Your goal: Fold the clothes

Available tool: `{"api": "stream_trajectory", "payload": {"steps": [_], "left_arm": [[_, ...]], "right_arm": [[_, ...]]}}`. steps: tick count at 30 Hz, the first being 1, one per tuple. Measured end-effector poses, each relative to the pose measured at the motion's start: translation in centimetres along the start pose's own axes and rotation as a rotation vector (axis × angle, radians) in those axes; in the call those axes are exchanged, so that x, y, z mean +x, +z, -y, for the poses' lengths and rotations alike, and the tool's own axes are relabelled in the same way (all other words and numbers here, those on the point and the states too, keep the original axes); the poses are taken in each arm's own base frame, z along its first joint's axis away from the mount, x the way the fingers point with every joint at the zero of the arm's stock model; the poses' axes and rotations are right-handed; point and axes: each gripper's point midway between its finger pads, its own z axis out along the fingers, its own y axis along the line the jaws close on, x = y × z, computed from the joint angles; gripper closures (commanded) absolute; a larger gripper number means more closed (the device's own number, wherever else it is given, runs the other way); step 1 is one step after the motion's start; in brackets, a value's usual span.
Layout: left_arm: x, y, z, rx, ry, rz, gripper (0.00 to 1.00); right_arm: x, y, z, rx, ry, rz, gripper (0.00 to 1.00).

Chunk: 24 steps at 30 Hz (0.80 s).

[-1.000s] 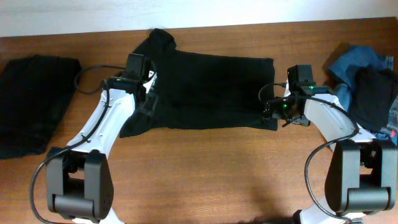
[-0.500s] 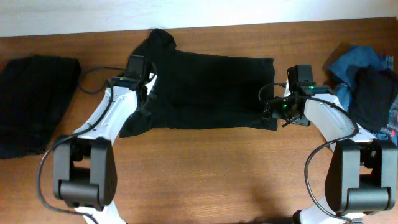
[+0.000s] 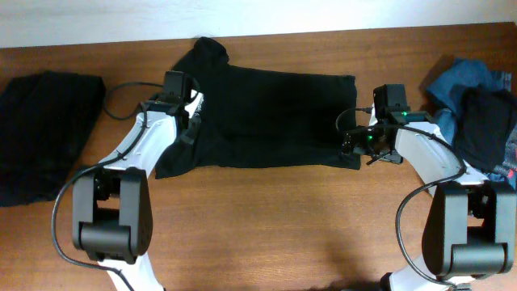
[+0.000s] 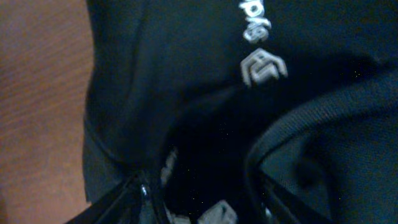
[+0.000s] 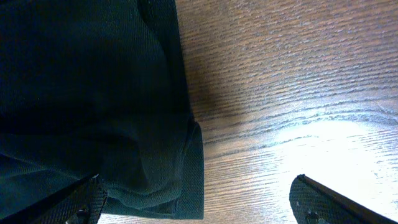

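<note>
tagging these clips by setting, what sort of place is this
Probably a robotics lab bench: a brown wood-grain table, a white left robot arm and white right robot arm at the ends of a flat black short-sleeved T-shirt, and a heap of blue denim and dark clothes waiting.

The T-shirt is matt black knit cloth with a white printed logo. The table is brown wood, grained, faintly glossy. The denim is blue cloth. The arms are smooth white plastic.
</note>
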Motion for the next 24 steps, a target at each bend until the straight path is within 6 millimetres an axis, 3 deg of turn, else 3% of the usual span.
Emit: {"api": "stream_trajectory", "payload": {"steps": [11,17,24], "left_arm": [[-3.7,0.4,-3.3,-0.137,-0.067,0.151,0.32],[-3.1,-0.2,-3.5,-0.138,-0.130,0.101,0.31],[-1.3,-5.0,-3.8,-0.078,-0.256,-0.071,0.28]], "right_arm": [[-0.1,0.0,0.0,-0.001,0.001,0.003,0.01],[-0.1,0.0,0.0,-0.001,0.000,0.003,0.01],[-0.1,0.0,0.0,-0.001,0.000,0.003,0.01]]}}
